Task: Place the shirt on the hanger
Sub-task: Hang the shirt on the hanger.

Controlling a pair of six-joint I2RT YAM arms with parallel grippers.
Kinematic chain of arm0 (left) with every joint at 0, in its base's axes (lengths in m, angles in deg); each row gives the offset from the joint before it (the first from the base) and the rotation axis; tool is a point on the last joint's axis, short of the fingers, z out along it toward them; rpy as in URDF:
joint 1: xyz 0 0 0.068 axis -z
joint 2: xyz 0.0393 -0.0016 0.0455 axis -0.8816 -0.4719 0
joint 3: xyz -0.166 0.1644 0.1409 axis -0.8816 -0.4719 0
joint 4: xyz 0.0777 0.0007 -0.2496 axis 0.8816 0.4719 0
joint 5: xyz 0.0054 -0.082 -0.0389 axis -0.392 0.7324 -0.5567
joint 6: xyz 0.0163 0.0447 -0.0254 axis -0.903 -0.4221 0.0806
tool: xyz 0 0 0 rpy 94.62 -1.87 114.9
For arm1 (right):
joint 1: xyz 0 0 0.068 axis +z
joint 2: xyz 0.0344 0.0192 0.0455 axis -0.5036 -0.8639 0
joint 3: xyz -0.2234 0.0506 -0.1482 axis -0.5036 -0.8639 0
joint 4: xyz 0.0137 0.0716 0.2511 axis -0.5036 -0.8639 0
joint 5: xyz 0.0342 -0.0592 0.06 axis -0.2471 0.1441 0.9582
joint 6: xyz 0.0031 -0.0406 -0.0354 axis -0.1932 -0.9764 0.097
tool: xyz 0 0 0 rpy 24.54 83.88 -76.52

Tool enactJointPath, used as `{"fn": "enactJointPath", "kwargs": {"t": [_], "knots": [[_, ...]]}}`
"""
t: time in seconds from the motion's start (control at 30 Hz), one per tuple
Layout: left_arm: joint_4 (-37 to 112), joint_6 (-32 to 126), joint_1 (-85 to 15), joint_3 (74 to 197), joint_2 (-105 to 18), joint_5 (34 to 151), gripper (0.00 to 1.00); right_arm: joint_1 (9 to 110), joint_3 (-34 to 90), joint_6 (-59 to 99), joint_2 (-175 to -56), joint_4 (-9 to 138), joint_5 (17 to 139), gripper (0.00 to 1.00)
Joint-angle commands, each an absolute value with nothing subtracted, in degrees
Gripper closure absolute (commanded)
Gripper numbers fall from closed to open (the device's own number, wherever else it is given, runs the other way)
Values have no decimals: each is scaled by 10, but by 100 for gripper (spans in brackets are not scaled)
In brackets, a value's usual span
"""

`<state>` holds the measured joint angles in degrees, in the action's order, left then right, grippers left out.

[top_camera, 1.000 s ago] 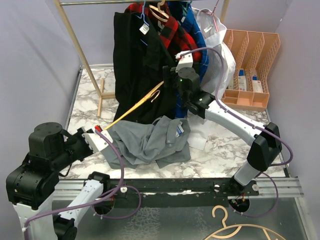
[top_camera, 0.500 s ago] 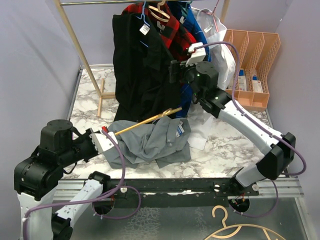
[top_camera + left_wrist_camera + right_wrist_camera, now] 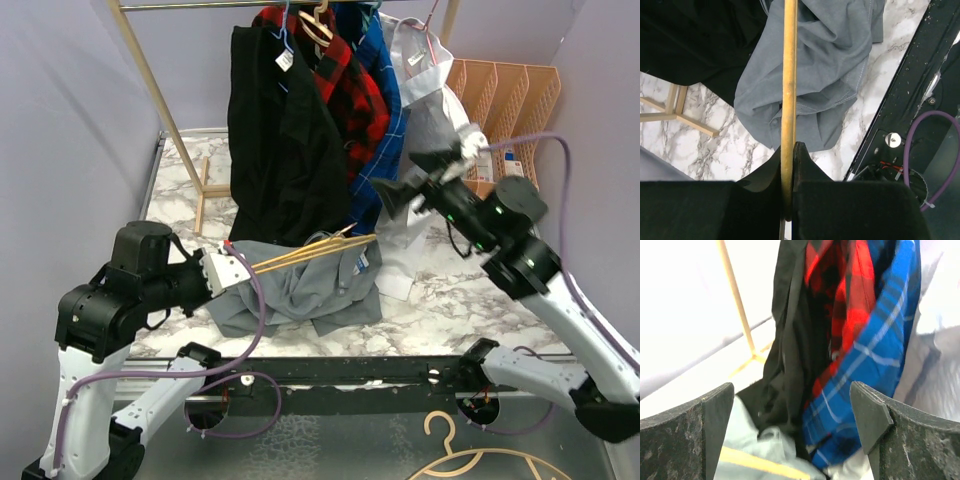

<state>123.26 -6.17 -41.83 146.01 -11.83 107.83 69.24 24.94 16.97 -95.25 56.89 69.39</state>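
Hanger [image 3: 788,80] inside left pincer [image 3: 788,152], over shirt [image 3: 840,65]

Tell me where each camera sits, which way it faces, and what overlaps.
Top: above and behind the robot, looking down on the table; shows the left claw and the right claw.
Left wrist: on the left arm, looking along the hanger at the shirt; its claw shows, shut on the hanger.
Right wrist: facing the hanging clothes; its open fingers frame the view.
Shared: top and left wrist both show hanger and shirt.
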Motion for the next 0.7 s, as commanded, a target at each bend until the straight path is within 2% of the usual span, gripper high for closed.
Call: {"fn": "enactJointPath", "kwargs": {"t": [0.0, 0.13, 0.27, 0.37, 0.47, 0.67], "knots": [[1213, -63, -415, 1453, -120, 1117, 100, 692, 123, 171, -848, 434, 726, 0], [1213, -70, -414, 1456, -133, 1119, 100, 692, -29, 286, -722, 433, 728, 0], [1213, -78, -414, 1479, -148, 1113, 100, 692, -154, 409, -663, 460, 730, 0], [1213, -86, -415, 1507, -160, 1095, 100, 692, -205, 481, -681, 475, 715, 0], [1213, -97, -414, 1546, -171, 1069, 100, 692, -213, 530, -715, 457, 656, 4], [1213, -86, -415, 1567, -184, 1077, 100, 692, -206, 582, -820, 489, 634, 18]]}}
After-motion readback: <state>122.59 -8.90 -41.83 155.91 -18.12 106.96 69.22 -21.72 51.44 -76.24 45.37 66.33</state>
